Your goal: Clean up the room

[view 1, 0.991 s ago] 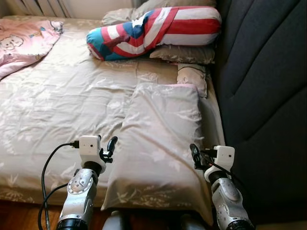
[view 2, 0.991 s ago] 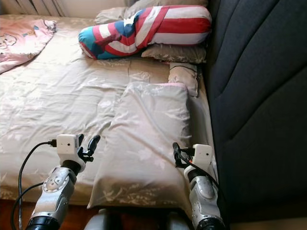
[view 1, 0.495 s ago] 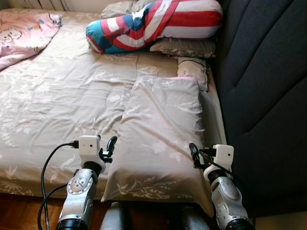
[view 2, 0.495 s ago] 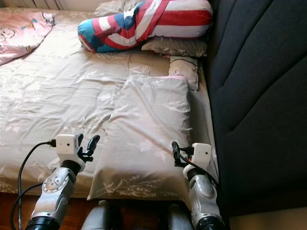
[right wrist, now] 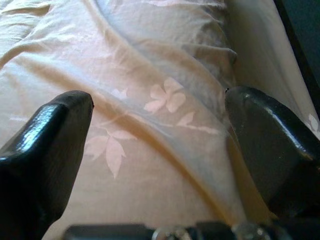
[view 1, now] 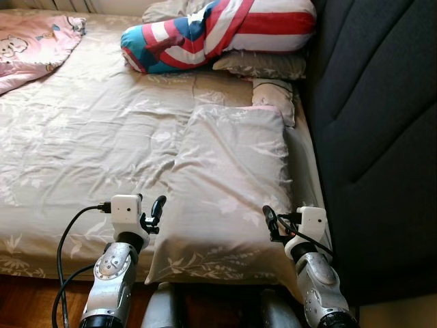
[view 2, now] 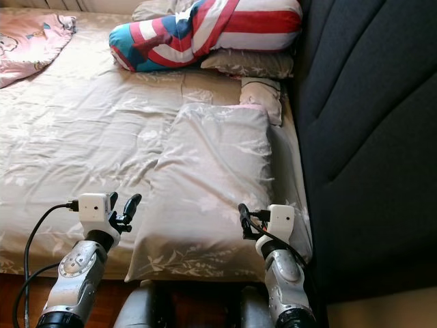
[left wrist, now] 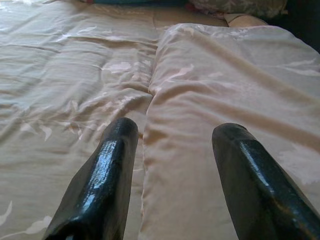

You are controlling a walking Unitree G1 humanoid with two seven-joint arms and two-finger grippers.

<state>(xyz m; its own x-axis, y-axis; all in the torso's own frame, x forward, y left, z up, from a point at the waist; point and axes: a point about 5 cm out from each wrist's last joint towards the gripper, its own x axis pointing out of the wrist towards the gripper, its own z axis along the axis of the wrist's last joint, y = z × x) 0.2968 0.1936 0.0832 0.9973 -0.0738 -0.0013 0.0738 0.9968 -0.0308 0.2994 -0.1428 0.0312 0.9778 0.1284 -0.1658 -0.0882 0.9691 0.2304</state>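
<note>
A beige flower-print pillow (view 1: 229,184) lies lengthwise on the bed near its right edge, its near end at the bed's front edge. My left gripper (view 1: 158,208) hovers open at the pillow's near left corner; in the left wrist view its fingers (left wrist: 107,175) straddle the pillow's left edge (left wrist: 150,150). My right gripper (view 1: 270,220) is open over the pillow's near right corner, and its fingers (right wrist: 50,145) frame the flowered fabric (right wrist: 160,100) close up. Nothing is held.
A stars-and-stripes cushion (view 1: 218,31) rests on two more beige pillows (view 1: 263,65) at the bed's head. A small pillow (view 1: 274,96) lies beside the dark padded headboard (view 1: 375,123). A pink blanket (view 1: 31,44) covers the far left. Wooden floor (view 1: 34,304) shows below.
The camera has backed off and tilted a little, so the bed's front edge and floor show more. Both grippers stay open at the pillow's near corners; the right one sits slightly further left.
</note>
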